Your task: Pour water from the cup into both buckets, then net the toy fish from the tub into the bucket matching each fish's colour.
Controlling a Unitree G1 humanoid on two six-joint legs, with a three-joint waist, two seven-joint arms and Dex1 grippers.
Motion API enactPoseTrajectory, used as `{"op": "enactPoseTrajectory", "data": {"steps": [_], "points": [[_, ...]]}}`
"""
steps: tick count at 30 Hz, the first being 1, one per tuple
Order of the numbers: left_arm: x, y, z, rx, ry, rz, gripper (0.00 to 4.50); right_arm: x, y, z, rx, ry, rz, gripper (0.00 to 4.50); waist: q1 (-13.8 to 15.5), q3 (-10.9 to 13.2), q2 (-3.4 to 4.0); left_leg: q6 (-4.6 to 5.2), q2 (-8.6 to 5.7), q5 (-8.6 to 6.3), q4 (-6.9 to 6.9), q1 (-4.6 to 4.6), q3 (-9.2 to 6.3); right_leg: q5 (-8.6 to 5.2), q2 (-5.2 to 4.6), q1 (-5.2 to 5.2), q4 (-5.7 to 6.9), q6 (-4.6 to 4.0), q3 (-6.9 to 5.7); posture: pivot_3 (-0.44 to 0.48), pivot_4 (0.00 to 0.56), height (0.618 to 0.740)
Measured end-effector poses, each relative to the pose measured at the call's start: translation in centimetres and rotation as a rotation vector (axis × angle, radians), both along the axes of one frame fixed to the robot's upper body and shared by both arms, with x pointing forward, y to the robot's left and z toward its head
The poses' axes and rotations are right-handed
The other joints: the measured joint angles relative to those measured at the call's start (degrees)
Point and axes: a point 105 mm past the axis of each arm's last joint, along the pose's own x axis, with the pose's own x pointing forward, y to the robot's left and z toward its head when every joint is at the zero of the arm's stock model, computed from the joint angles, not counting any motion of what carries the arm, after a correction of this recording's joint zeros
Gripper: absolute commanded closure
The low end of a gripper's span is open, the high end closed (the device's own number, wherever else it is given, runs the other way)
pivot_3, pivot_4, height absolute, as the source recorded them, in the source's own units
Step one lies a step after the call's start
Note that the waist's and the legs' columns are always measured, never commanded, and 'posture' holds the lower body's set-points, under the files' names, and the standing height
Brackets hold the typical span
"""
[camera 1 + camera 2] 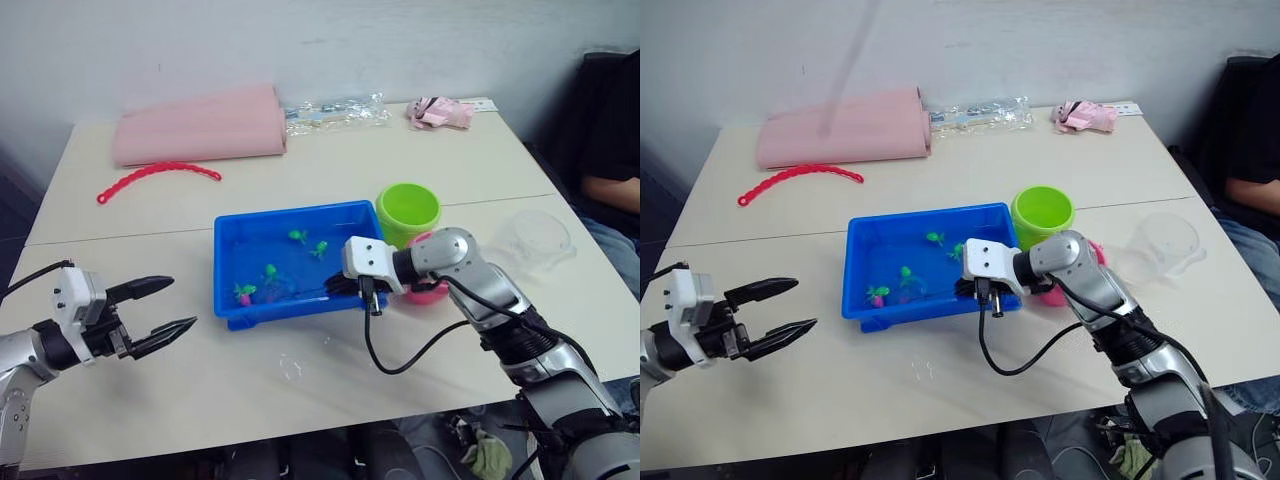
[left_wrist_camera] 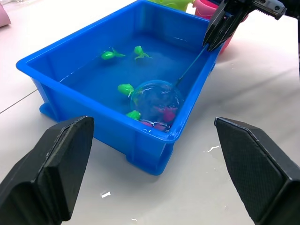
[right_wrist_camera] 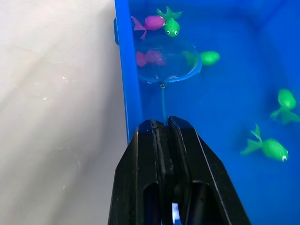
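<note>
A: At the centre of the left eye view, we see the blue tub (image 1: 285, 262) with green fish (image 1: 297, 236) in it; the left gripper (image 1: 160, 309), lower left, is spread wide and empty.

B: In the left wrist view, the net (image 2: 156, 100), a round clear hoop, sits mid-frame in the water.

A: In the right wrist view, the right gripper (image 3: 161, 129) is clamped on the net's thin handle, a pink fish (image 3: 152, 22) at the top.

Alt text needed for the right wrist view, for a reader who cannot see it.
The right gripper, shut on the net handle, holds the hoop in the water of the blue tub over a pink fish. Another pink fish lies beyond the hoop, with green fish scattered around it.
</note>
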Motion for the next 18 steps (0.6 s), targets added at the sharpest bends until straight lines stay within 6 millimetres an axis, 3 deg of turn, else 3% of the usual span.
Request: {"op": "enactPoseTrajectory", "data": {"steps": [13, 18], "points": [[0.1, 0.1, 0.1, 0.001, -0.007, 0.012, 0.03, 0.8, 1.3, -0.1, -0.097, -0.088, 0.064, 4.50, -0.1, 0.0, -0.01, -0.01, 0.01, 0.00, 0.00, 0.00, 0.00, 0.00, 0.02, -0.01, 0.04, 0.00, 0.00, 0.000, 0.150, 0.740], [0.3, 0.0, 0.5, 0.001, -0.025, 0.010, 0.03, 0.2, 2.5, 0.2, -0.034, -0.034, 0.085, 4.50, -0.2, 0.0, -0.01, -0.02, 0.03, 0.00, 0.00, 0.00, 0.00, 0.00, 0.04, -0.01, 0.07, 0.00, 0.00, 0.000, 0.150, 0.740]]}}
